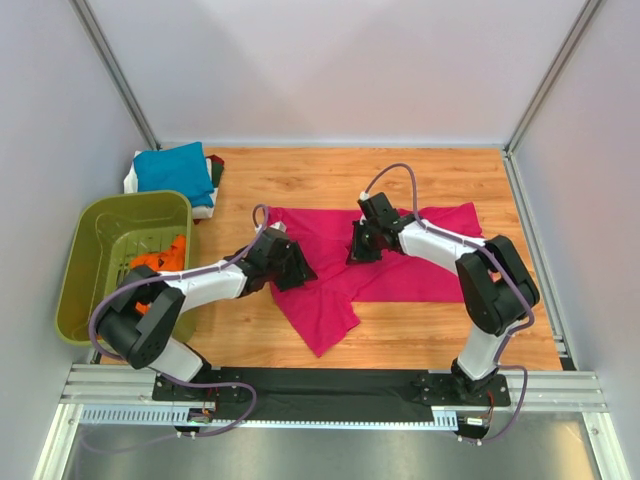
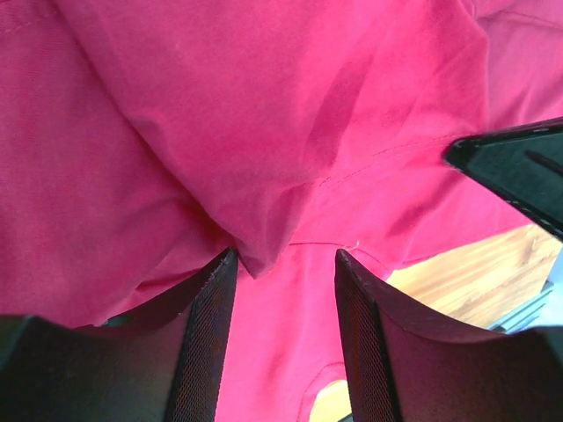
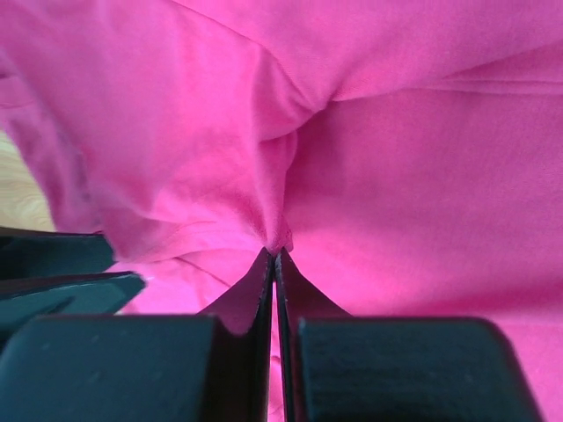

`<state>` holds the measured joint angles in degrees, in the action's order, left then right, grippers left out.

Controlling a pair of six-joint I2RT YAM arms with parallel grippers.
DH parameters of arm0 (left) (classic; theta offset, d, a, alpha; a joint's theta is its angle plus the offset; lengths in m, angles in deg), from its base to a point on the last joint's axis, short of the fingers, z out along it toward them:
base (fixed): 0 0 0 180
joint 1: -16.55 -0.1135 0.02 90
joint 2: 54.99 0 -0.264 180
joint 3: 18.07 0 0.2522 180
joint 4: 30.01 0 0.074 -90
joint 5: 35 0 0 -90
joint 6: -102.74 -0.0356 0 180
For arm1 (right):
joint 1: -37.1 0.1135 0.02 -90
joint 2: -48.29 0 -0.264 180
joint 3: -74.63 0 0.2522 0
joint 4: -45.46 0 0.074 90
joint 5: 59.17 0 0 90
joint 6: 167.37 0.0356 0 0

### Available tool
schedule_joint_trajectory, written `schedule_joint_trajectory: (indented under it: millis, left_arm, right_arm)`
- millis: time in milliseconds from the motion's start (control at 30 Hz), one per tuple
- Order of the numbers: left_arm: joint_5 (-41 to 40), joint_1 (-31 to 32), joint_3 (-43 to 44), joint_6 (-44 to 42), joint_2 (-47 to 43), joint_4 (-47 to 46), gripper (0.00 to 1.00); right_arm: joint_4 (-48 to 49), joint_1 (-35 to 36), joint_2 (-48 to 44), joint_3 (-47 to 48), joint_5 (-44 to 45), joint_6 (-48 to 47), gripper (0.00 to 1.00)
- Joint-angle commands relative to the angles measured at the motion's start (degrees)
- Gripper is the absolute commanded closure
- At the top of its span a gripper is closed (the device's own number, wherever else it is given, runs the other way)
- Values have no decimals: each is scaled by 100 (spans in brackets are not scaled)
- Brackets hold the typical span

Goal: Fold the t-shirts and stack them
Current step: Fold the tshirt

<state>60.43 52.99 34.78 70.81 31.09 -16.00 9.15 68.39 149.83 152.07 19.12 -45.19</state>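
Wood table [image 1: 420, 170]. Mid-surface, toward right edge: magenta t-shirt [image 1: 420, 270], rumpled, one flap trailing toward near edge. At left edge: olive basket [image 1: 90, 230] holding orange t-shirt [image 1: 160, 255]. Far-left corner: teal t-shirt [image 1: 175, 170], folded. Left gripper [image 2: 286, 259] over shirt's left part, jaws apart, cloth ridge between. Right gripper [image 3: 274, 255] at shirt's middle, clenched on pinched fold.

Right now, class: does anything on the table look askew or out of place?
The pink shirt lies askew and rumpled mid-table, one flap trailing toward the near edge. The right pincer pinches a fold; the left pincer stands open around another. Nothing looks spilled or damaged.
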Motion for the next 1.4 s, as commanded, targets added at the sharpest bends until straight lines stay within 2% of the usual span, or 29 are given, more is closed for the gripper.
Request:
schedule_joint_trajectory:
  millis: [0, 233, 400, 667, 1033, 1100, 1200, 1233, 1367]
  left_arm:
    - [-121, 73, 231, -216, 58, -236, 45]
    - [-401, 231, 222, -444, 119, -324, 48]
    - [-771, 266, 160, -585, 75, -368, 42]
    - [-974, 266, 29, -603, 101, -693, 41]
    - [-271, 275, 55, -226, 515, -1168, 41]
    - [-218, 275, 20, -120, 366, -1150, 44]
    - [-192, 275, -7, 126, 33, -1089, 56]
    - [-235, 275, 2, 187, -38, -993, 67]
    - [-350, 275, 186, 591, -267, -510, 86]
  right_arm:
    - [-57, -9, -292, 268, -112, 121, 100]
    - [-101, -17, -319, 303, -174, 148, 100]
    - [-127, -17, -406, 294, -209, 148, 100]
    - [-180, -9, -389, 329, -236, 113, 100]
    - [-242, -9, -336, 364, -192, 95, 99]
    - [-259, -9, -345, 364, -174, 95, 100]
    - [-268, -9, -354, 373, -157, 104, 100]
    - [-277, -9, -363, 382, -139, 104, 100]
    - [-347, -9, -363, 452, -69, 113, 100]
